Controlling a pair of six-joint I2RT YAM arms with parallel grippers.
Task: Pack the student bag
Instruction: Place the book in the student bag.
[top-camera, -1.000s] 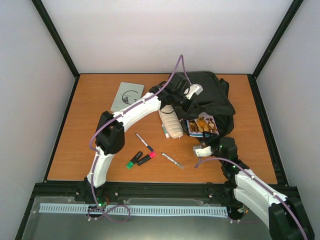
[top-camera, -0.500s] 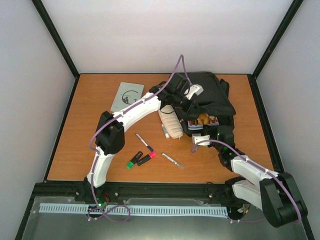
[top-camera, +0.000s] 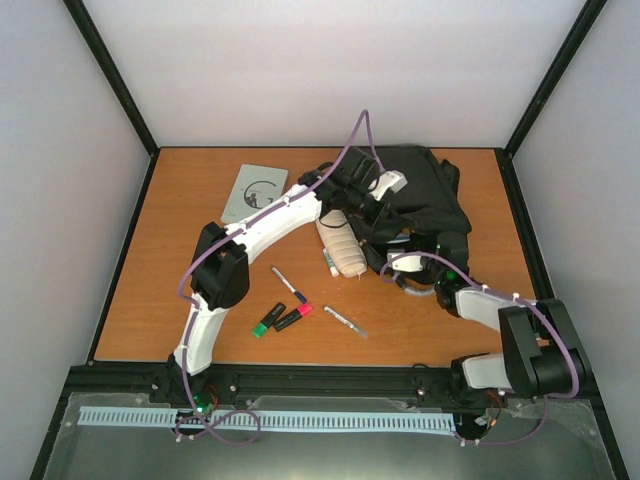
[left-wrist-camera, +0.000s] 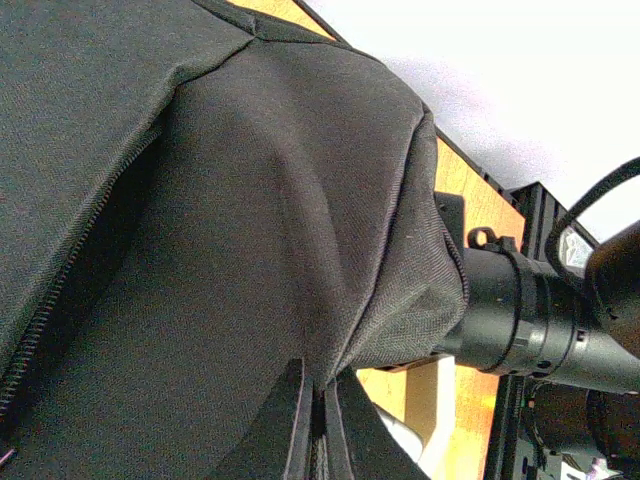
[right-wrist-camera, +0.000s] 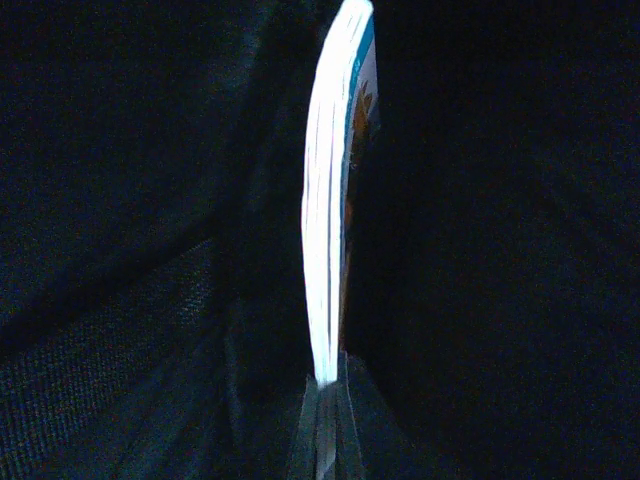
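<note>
The student bag (top-camera: 420, 190) is a black backpack at the table's back right. My left gripper (top-camera: 384, 216) is shut on a fold of the bag's fabric (left-wrist-camera: 250, 250) at the rim of its opening, pinched at the tips (left-wrist-camera: 320, 385). My right gripper (top-camera: 402, 262) reaches into the bag's mouth, mostly hidden under the fabric. Inside it is dark. A thin book (right-wrist-camera: 325, 200) shows edge-on, white pages and a coloured cover. My right gripper (right-wrist-camera: 327, 385) is shut, its tips butted against the book's near edge.
A cream ribbed pencil case (top-camera: 342, 248) lies left of the bag. A grey notebook (top-camera: 255, 188) is at the back. A pen (top-camera: 290, 285), a green marker (top-camera: 267, 320), a red marker (top-camera: 295, 317) and another pen (top-camera: 345, 322) lie in front. My right arm (left-wrist-camera: 520, 320) crosses beside the bag.
My right gripper has shut and moved forward from the bag's front edge into the bag's mouth. The picture book that showed at the opening has gone inside. My left arm has stayed put.
</note>
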